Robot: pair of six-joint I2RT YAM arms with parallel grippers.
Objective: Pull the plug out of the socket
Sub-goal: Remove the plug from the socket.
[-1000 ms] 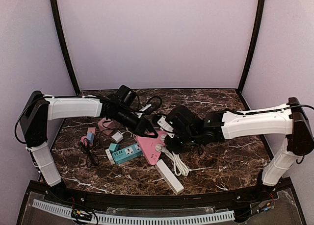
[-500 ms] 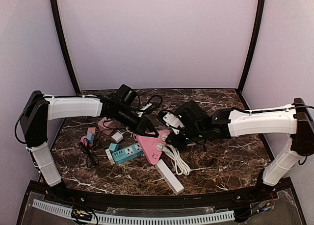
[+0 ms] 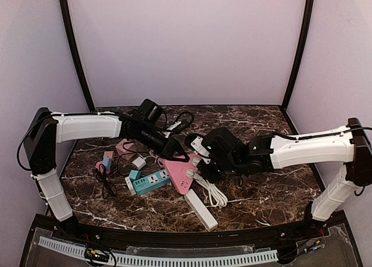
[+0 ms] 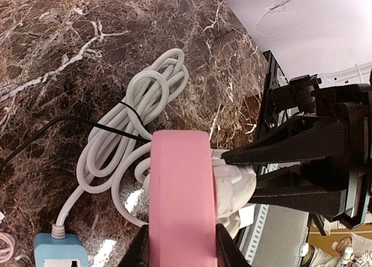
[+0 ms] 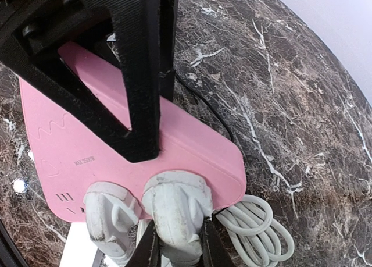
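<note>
A pink triangular socket [image 3: 179,174] is held up above mid-table with two white plugs in its right edge. My left gripper [image 3: 177,155] is shut on the socket's body, which shows edge-on between its fingers in the left wrist view [image 4: 180,197]. My right gripper [image 3: 203,167] is shut on the right-hand white plug [image 5: 174,212], which is seated against the socket [image 5: 186,145]. The second white plug [image 5: 107,216] sits just left of it. The held plug also shows in the left wrist view [image 4: 233,185], with the right gripper's black fingers [image 4: 279,153] around it.
A coiled white cable [image 3: 213,193] lies right of the socket. A teal power strip [image 3: 150,181] and a white power strip [image 3: 200,210] lie near the front. A white adapter [image 3: 138,162], pink and blue adapters [image 3: 106,161] and black cables [image 3: 107,185] lie to the left.
My right wrist has moved only slightly and is still at the plug at the socket's edge. The left arm has held still on the socket.
</note>
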